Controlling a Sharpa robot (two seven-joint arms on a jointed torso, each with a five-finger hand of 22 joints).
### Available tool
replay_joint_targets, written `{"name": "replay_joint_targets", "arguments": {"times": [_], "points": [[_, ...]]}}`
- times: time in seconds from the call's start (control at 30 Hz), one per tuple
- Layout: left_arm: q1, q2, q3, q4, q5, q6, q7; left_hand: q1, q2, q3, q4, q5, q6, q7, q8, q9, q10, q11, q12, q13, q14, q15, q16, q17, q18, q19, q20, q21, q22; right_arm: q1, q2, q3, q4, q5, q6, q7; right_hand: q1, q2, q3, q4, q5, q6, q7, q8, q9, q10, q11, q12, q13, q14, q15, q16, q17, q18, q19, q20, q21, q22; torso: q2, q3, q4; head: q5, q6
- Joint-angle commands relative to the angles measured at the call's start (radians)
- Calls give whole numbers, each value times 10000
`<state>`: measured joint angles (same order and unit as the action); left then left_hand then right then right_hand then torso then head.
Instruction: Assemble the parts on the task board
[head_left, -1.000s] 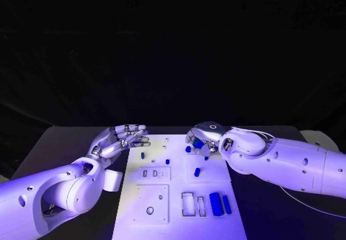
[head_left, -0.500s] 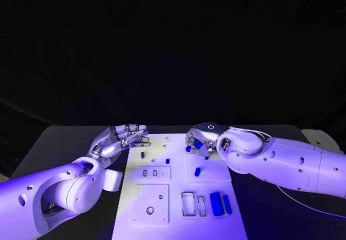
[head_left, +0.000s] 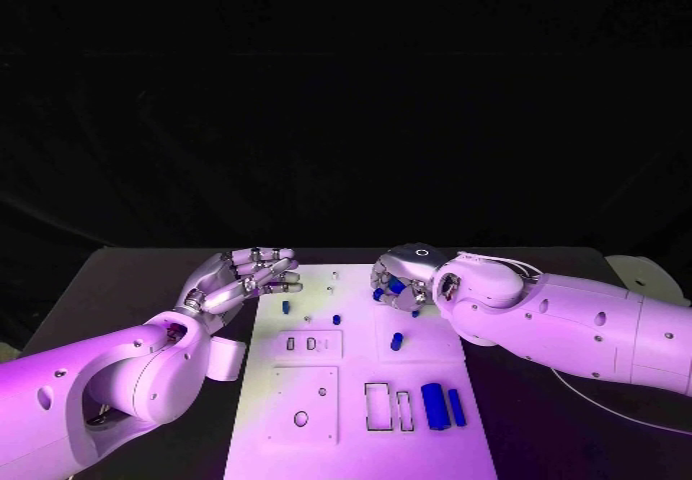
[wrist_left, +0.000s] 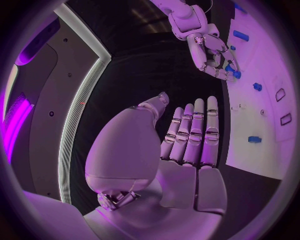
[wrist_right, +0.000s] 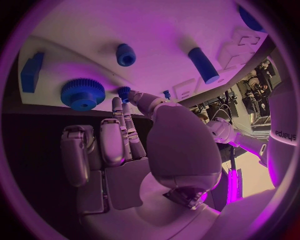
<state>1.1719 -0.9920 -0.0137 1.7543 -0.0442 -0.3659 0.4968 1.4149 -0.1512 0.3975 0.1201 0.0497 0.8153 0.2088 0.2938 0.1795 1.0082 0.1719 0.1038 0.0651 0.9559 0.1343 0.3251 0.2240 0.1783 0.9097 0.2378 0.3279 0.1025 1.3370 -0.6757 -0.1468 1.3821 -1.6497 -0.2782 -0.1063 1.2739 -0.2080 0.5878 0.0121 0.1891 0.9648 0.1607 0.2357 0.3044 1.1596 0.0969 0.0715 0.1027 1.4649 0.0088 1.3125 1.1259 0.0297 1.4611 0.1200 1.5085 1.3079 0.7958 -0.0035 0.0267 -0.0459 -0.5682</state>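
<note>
- We see the task board, a white plate lying in the middle of the black table, with raised square panels and rectangular cut-outs.
- The parts are small and blue. In the head view we count two long bars lying side by side near the board's right edge, one upright peg at mid-board, and a few small pegs farther back.
- The right wrist view shows a toothed gear on the board, just beside the right hand's fingertips.
- The right hand hovers over the board's far right part, fingers curled; whether they grasp a part we cannot tell.
- The left hand sits at the board's left edge, fingers straight and released, holding nothing.
</note>
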Motion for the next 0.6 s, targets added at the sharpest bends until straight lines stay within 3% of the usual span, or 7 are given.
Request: {"name": "replay_joint_targets", "arguments": {"times": [0.03, 0.6], "points": [[22, 2, 9, 42, -50, 204, 31, -55, -76, 60, 16, 25, -12, 211, -69, -12, 20, 74, -35, -15, 29, 9, -66, 10, 46, 61, 18, 5, -13, 3, 52, 3, 5, -30, 92, -86, -87, 18, 0, 66, -30, 19, 31, 52, 16, -49, 37, -55, 14, 298, 80, 42, -10, -27, 370, 10, -10, 1399, 25, -3, -9, -3, -15], [57, -23, 9, 74, -46, 250, -2, -66, -78, 62, 15, 24, -19, 217, -78, -15, 15, 78, -48, -15, 27, 12, -73, 12, 46, 58, 20, -1, -18, 2, 228, 2, -167, -36, 299, -151, -49, 139, 62, 108, -77, 168, -13, 146, 122, 129, -11, 9, 83, 282, 54, 110, 5, -42, 405, 11, 39, 1493, 80, -7, 10, -8, -25]]}}
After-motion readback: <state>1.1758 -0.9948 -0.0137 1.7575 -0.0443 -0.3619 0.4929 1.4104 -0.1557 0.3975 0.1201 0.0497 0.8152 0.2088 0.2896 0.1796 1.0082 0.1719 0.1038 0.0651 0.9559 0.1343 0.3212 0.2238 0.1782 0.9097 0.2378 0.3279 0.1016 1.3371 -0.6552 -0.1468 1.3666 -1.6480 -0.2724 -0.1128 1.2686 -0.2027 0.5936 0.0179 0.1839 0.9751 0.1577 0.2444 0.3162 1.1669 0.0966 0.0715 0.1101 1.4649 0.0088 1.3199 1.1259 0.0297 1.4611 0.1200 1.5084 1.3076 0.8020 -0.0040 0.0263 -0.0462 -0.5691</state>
